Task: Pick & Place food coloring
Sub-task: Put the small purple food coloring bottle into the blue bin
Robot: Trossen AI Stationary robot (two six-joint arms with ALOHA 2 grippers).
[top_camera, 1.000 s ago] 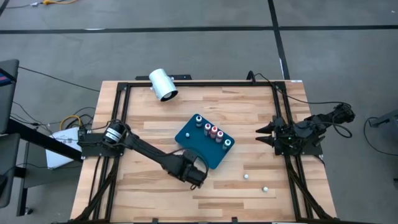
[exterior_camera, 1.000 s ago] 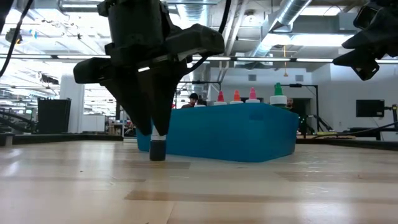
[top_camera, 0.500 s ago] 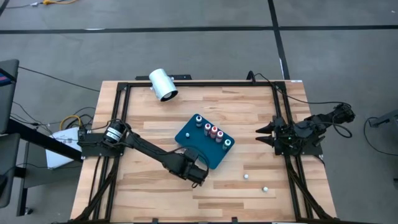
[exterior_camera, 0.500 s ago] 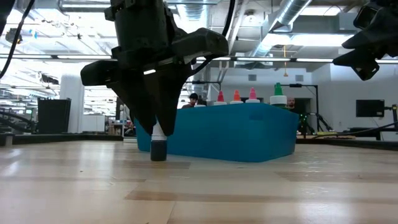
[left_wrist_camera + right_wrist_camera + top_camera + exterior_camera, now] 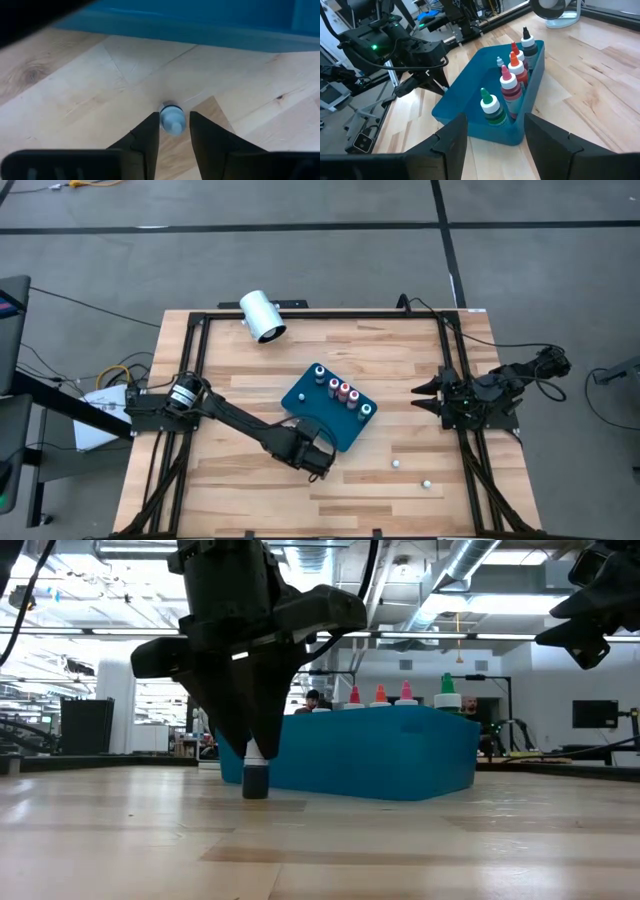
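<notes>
From above I see a grey concrete floor (image 5: 330, 270) crossed by dark lines, with loose cables (image 5: 118, 370) at the table's (image 5: 400, 350) left side. At table height, my view reaches an open workshop: exposed ceiling ducts (image 5: 470, 570), strip lights (image 5: 60, 632), a dark cabinet (image 5: 85, 725).

Teal tray (image 5: 300, 399) blocks table centre; bare wood (image 5: 380, 345) around it passable.

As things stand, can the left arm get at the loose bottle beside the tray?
Probably yes: the left pincer already straddles the bottle, which stands upright on bare wood, apart from the tray; nothing blocks it.
</notes>
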